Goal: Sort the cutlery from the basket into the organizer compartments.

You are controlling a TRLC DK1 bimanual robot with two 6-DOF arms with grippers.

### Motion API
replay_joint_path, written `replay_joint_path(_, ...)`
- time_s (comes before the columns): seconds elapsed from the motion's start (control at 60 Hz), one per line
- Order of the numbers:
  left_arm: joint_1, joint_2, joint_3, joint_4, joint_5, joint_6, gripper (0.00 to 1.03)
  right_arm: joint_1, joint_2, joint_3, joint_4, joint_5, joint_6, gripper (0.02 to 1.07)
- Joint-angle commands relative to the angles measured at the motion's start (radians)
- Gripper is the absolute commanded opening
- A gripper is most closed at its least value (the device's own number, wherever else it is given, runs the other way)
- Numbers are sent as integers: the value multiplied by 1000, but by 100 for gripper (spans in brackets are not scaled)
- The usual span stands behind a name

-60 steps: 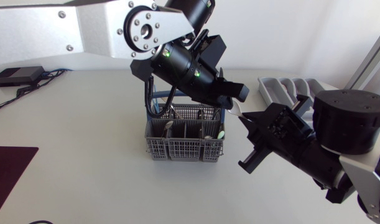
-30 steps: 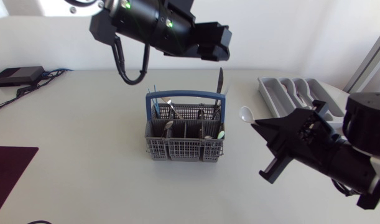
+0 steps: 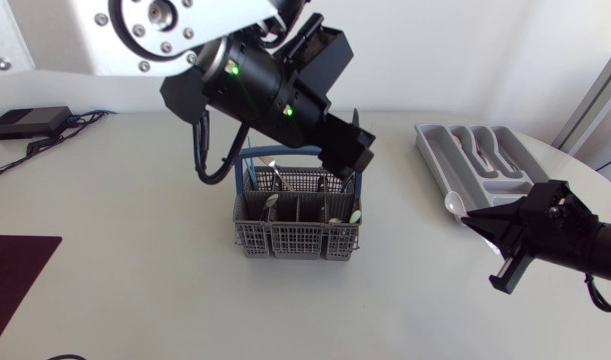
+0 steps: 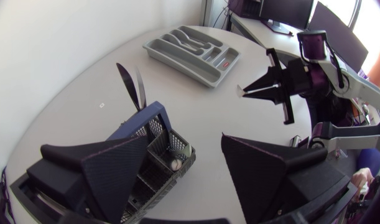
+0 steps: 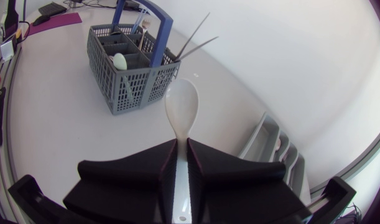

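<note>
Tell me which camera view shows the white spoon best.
The right wrist view: the white spoon fills the middle, its handle clamped in the right claw, bowl pointing ahead. The head view shows only its bowl past the claw's tip and its handle end below the fingers; the left wrist view shows a small pale sliver, far off.

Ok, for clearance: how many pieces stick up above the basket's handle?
2: a dark blade and a lighter blade beside it, at the basket end nearest the organizer. Shorter ones may hide inside.
</note>
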Motion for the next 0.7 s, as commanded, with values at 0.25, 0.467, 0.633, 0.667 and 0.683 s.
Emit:
replay_joint_path(0.25, -62, 82, -59, -8, -22, 54, 78, -284, 413, 226, -83, -138, -364, 8)
replay_joint_path(0.467, -73, 121, -59, -5, -22, 55, 78, -399, 675, 466, -215, -164, -558, 8)
replay_joint_path(0.633, -76, 140, -57, -5, -22, 55, 78, -436, 836, 627, -287, -151, -675, 8)
replay_joint_path(0.667, -74, 143, -57, -3, -22, 55, 78, -445, 870, 663, -304, -147, -693, 8)
replay_joint_path(0.683, -76, 146, -57, -5, -22, 55, 78, -447, 885, 680, -313, -144, -704, 8)
